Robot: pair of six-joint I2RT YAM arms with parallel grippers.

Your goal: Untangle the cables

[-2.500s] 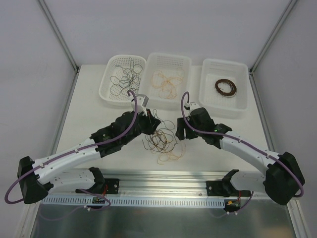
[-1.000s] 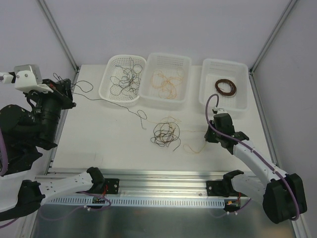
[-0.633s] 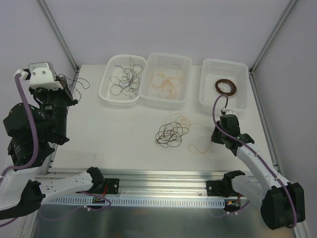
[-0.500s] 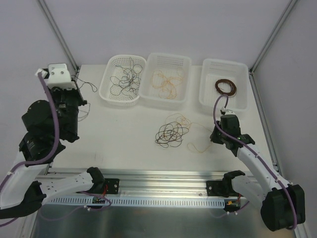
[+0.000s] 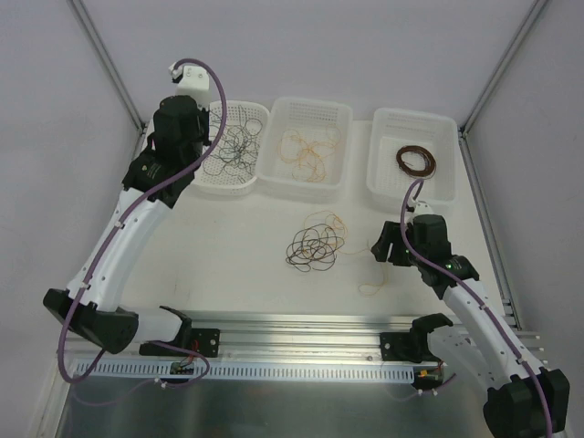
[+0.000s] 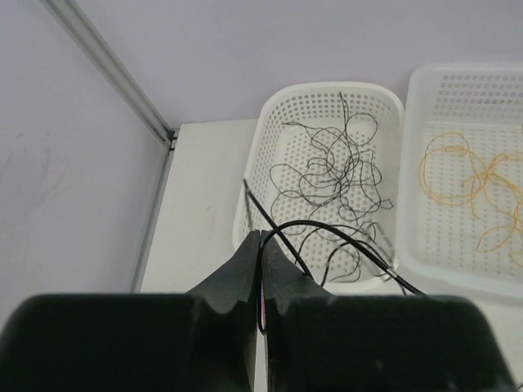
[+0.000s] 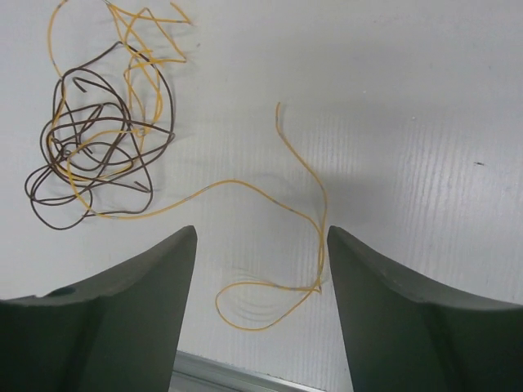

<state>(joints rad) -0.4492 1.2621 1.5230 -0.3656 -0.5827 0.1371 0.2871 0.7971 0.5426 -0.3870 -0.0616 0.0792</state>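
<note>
The table (image 5: 228, 233) carries three white baskets along its far side. The left basket (image 5: 233, 189) holds loose black strands, the middle basket (image 5: 301, 187) holds orange-yellow ones, and the right basket (image 5: 411, 196) holds a wound brown ring (image 5: 416, 161), so the sorting looks well under way. Of the cables, a tangle (image 5: 315, 245) of brown and orange-yellow loops lies unsorted in the middle of the table and is probably the main work left. One black cable (image 6: 327, 233) hangs pinched in the fully closed left gripper (image 6: 261, 253), high up near the left basket, and looks ready to be dropped in. An orange-yellow strand (image 7: 302, 171) lies on the table beneath the right gripper (image 7: 260, 237), whose jaws stand wide apart and hold nothing. Its far end appears to run back into the tangle.
</note>
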